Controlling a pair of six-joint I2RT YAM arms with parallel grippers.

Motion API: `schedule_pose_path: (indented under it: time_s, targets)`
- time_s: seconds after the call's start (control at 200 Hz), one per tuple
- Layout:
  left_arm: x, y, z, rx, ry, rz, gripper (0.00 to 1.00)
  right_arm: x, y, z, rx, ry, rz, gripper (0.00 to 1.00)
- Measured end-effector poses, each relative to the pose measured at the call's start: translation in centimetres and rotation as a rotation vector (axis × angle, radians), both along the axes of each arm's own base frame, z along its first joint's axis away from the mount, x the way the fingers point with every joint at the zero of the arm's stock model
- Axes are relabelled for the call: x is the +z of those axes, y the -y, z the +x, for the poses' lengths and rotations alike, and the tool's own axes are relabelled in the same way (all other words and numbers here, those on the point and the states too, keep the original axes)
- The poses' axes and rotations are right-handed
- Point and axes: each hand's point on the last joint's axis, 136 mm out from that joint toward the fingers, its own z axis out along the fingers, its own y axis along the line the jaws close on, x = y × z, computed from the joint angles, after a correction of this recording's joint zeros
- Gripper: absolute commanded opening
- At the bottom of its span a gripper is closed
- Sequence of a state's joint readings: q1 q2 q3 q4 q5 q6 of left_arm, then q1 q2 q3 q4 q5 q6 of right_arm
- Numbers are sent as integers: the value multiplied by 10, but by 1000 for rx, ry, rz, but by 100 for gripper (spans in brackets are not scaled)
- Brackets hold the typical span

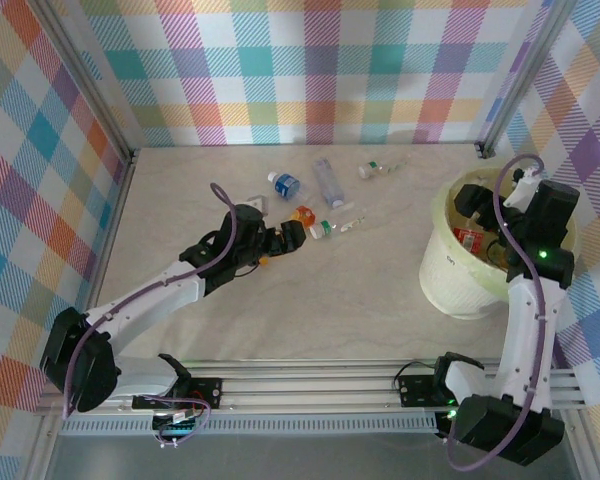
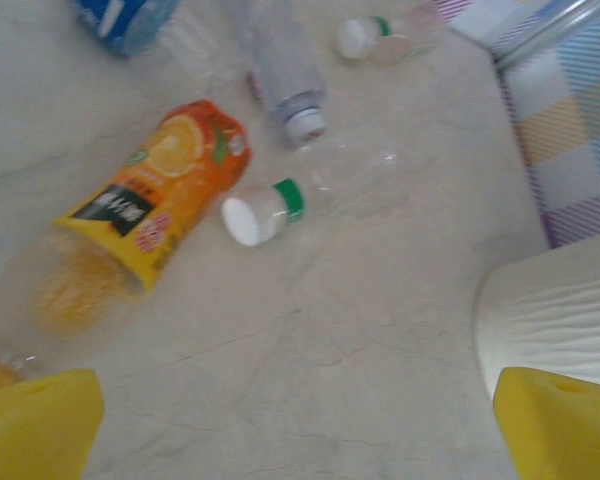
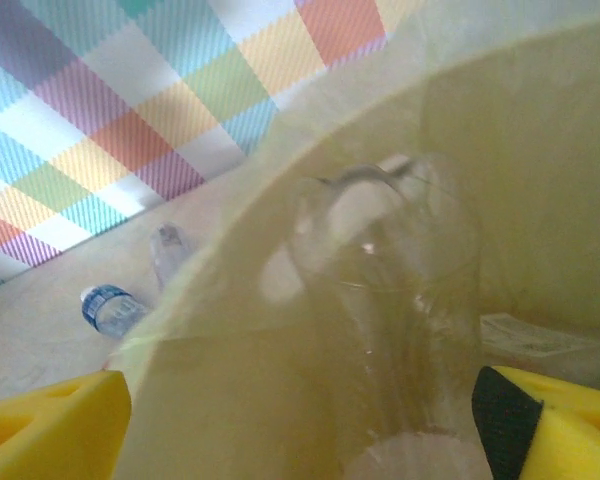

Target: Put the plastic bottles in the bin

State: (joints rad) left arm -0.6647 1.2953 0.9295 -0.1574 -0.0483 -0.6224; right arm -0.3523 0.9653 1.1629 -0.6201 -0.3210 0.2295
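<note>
Five plastic bottles [image 1: 327,180] lay on the table [image 1: 280,320], the orange-labelled one [image 2: 155,195] just ahead of the left gripper [image 1: 285,238], jaws spread. Over the bin [image 1: 450,275], the right gripper [image 1: 472,200] hung released, a clear bottle [image 3: 400,270] inside.

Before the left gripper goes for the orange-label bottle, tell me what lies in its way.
Nothing visible does. Only bare table lies between the open left gripper and the orange-label bottle. A clear green-ringed bottle lies beside it, off the path.
</note>
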Motion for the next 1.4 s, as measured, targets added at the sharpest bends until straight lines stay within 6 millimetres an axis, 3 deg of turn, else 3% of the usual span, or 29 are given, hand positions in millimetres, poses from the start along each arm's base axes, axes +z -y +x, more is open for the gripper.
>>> schedule_pose_path:
  time_s: [0.25, 0.56, 0.91, 1.085, 1.4]
  targets:
    - [-20, -25, 15, 118, -77, 170, 100, 62, -28, -25, 92, 203, 18, 100]
    - [-58, -31, 49, 86, -196, 348, 100, 93, -80, -43, 324, 323, 163, 100]
    - [-107, -40, 77, -81, -301, 407, 100, 93, -149, -69, 615, 322, 193, 100]
    - [-127, -37, 84, -172, -324, 427, 100, 81, -179, -67, 725, 275, 204, 100]
    - [-156, -22, 80, -306, -342, 421, 88, 52, -230, -58, 846, 191, 163, 100]
